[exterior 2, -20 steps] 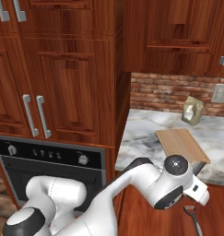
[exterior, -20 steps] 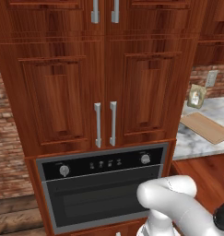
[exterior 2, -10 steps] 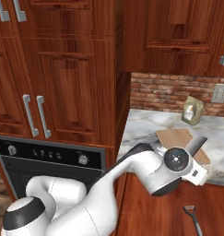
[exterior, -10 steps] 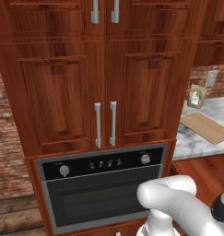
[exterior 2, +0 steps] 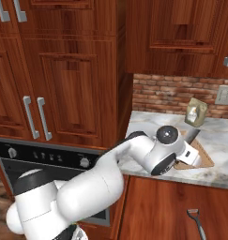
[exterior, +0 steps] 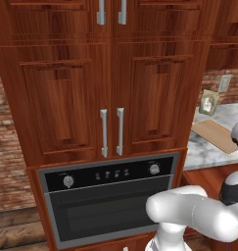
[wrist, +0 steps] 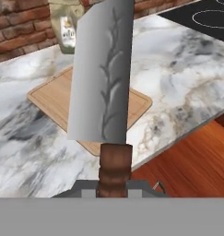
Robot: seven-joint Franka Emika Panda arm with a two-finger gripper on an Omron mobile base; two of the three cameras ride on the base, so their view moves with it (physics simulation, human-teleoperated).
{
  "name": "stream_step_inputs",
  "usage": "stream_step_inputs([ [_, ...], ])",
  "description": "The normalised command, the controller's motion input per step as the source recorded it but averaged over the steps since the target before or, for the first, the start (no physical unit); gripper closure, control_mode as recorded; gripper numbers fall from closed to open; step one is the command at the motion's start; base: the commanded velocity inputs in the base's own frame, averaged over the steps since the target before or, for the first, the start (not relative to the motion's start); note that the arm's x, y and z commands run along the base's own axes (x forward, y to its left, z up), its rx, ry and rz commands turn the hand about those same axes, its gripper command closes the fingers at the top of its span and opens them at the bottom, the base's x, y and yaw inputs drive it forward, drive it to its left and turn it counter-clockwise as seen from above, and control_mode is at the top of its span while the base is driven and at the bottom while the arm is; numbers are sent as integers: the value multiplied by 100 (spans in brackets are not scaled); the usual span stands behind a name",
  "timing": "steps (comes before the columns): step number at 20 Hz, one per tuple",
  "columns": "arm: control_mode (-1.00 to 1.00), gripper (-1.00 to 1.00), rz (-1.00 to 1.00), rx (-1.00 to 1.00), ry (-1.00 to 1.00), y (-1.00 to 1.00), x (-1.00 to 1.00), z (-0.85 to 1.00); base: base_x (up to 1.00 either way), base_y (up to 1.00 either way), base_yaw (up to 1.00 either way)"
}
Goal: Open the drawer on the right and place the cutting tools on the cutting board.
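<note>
My gripper (wrist: 113, 184) is shut on the brown handle of a knife (wrist: 102, 78) with a broad grey blade, one of the cutting tools. In the hand view the blade points up and away, in front of the light tan cutting board (wrist: 53, 99) on the marble counter. The right base view shows the gripper (exterior 2: 190, 149) hovering over the board (exterior 2: 205, 158), with the blade tip (exterior 2: 192, 135) sticking out above it. The board (exterior: 216, 135) also lies at the right of the left base view. The open reddish-brown drawer with a silver tool lying in it sits below the counter.
A small packet (exterior 2: 195, 112) stands against the brick wall behind the board, next to a wall outlet (exterior 2: 224, 95). A black cooktop (wrist: 205, 16) lies further along the counter. An oven (exterior: 110, 196) and tall cabinet doors (exterior: 110, 98) are to the left.
The hand has risen from below the counter edge to above the cutting board, carrying the knife with it. The base views have not shifted.
</note>
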Motion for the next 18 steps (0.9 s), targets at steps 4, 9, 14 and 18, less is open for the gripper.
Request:
stream_step_inputs([
  [4,-100,100,0,-1,12,0,53,0,0,0,0],
  [9,-100,100,0,0,3,0,30,0,0,0,0],
  [14,-100,100,0,0,0,0,22,0,0,0,0],
  [18,-100,100,0,0,0,0,18,-3,0,0,0],
])
